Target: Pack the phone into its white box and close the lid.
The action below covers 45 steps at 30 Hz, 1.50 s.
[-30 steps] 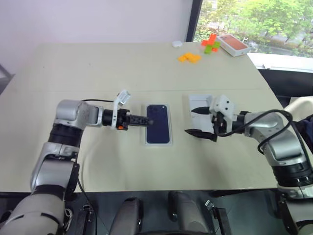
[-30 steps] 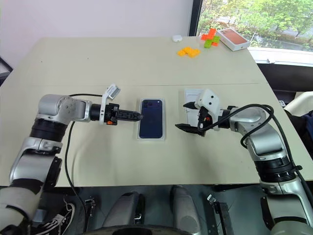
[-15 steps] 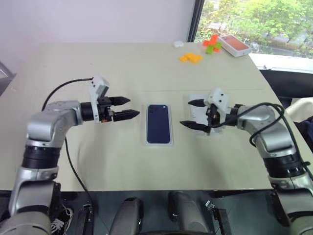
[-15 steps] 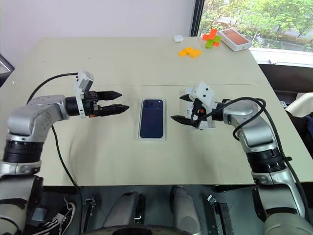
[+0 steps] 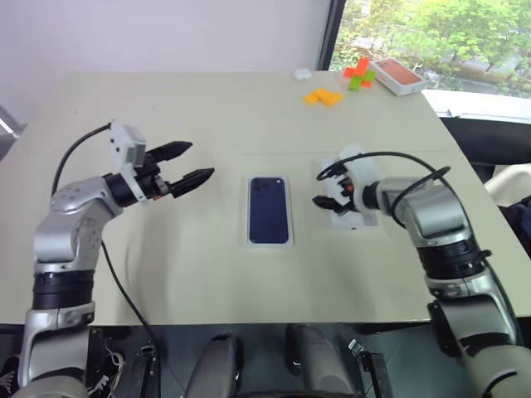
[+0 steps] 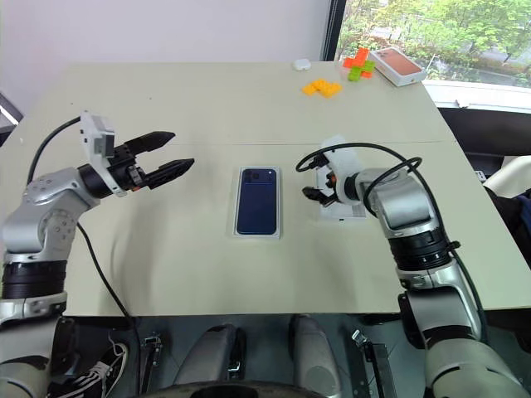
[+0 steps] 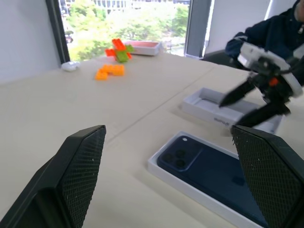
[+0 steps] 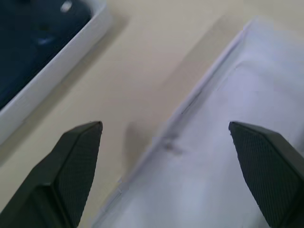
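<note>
The dark navy phone lies back up inside the white box at the middle of the table. Just right of it rests the lid, hollow side up. My right gripper is tipped down over the lid's edge nearest the box, open, nothing between its fingers. The right wrist view shows the lid under those fingers and the box beside it. My left gripper hovers open and empty, well left of the box and pointing toward it. The left wrist view shows the phone and the lid.
At the table's far right corner stand a box with an orange-red top, coloured blocks, yellow blocks and a small white object. A person's dark sleeve shows beyond the table's right side.
My left gripper has drawn back from the phone, leftward and up, and has rolled. The right gripper has moved forward and tipped down over the lid's edge. Both stay open.
</note>
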Tool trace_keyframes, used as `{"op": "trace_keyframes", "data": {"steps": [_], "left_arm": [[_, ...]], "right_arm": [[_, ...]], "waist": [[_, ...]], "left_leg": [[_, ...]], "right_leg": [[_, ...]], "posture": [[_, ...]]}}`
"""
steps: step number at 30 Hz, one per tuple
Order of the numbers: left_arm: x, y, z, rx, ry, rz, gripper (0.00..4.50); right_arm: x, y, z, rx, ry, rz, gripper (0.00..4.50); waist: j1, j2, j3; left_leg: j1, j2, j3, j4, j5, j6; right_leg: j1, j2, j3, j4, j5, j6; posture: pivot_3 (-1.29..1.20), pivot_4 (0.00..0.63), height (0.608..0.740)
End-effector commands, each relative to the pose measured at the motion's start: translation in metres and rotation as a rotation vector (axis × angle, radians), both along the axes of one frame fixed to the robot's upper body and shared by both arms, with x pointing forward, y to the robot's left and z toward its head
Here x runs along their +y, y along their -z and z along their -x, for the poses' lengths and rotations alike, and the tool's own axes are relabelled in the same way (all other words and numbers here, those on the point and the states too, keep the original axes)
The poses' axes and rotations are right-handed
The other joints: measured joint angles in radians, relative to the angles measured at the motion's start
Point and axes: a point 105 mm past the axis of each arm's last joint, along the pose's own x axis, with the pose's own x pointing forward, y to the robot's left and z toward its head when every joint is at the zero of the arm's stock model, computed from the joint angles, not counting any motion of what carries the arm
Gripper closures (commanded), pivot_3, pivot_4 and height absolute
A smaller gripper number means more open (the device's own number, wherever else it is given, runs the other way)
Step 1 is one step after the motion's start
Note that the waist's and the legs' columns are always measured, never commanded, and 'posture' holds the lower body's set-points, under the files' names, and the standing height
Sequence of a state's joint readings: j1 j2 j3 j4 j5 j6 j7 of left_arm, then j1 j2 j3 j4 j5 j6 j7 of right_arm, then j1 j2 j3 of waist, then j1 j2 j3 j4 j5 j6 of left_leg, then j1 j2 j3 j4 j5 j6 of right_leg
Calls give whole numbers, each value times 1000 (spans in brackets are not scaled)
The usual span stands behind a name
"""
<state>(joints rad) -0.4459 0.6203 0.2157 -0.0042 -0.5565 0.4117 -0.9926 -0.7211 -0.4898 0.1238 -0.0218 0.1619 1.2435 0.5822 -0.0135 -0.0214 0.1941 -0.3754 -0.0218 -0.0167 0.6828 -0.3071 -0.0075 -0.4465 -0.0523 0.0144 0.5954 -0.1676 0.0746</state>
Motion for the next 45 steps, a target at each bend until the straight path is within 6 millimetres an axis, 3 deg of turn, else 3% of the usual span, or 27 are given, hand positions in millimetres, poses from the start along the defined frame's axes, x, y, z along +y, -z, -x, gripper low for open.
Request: {"op": "trace_keyframes", "data": {"steps": [1,4,13,23,26,33,37,39,45], "left_arm": [[-13,-1,16,-19,81,8,65],[-20,10,19,-16,84,-13,65],[-23,14,18,0,38,16,65],[-30,18,15,22,29,26,65],[-31,19,15,29,26,29,0],[-33,18,16,34,23,36,0],[-32,18,15,39,19,36,0],[-29,18,14,43,11,32,0],[-21,16,14,55,-5,37,0]], "right_arm": [[-5,-21,-4,-21,91,-15,0],[-7,-21,-5,9,137,-8,0],[13,-17,2,118,181,22,0],[22,-27,-13,149,215,4,0],[22,-22,-15,167,239,-1,832],[20,-18,-19,158,273,14,4431],[18,-17,-20,150,285,14,4472],[27,-29,-21,156,277,-102,4472],[67,-94,-22,2,76,-532,4472]], "waist": [[0,0,0],[1,0,0],[-5,0,0],[-5,0,0],[-5,0,0],[-6,0,0],[-8,0,0],[-8,0,0],[-9,1,0]], "left_leg": [[0,0,0,0,0,0],[0,0,0,0,0,0],[1,1,0,0,0,0],[0,1,0,0,0,0],[0,1,0,0,0,1],[1,1,0,0,0,1],[1,1,0,0,0,1],[1,1,0,0,0,1],[1,2,0,0,0,1]], "right_leg": [[0,0,0,0,0,0],[0,0,0,0,0,0],[0,2,0,0,0,0],[0,2,0,0,0,0],[0,2,0,0,0,0],[0,2,0,0,0,0],[0,3,0,0,0,0],[0,3,0,0,0,0],[0,4,0,0,0,0]], "posture": [[0,150,740],[0,150,740],[0,150,740],[0,150,740],[0,150,740],[0,150,740],[0,150,740],[0,150,740],[0,150,740]]}}
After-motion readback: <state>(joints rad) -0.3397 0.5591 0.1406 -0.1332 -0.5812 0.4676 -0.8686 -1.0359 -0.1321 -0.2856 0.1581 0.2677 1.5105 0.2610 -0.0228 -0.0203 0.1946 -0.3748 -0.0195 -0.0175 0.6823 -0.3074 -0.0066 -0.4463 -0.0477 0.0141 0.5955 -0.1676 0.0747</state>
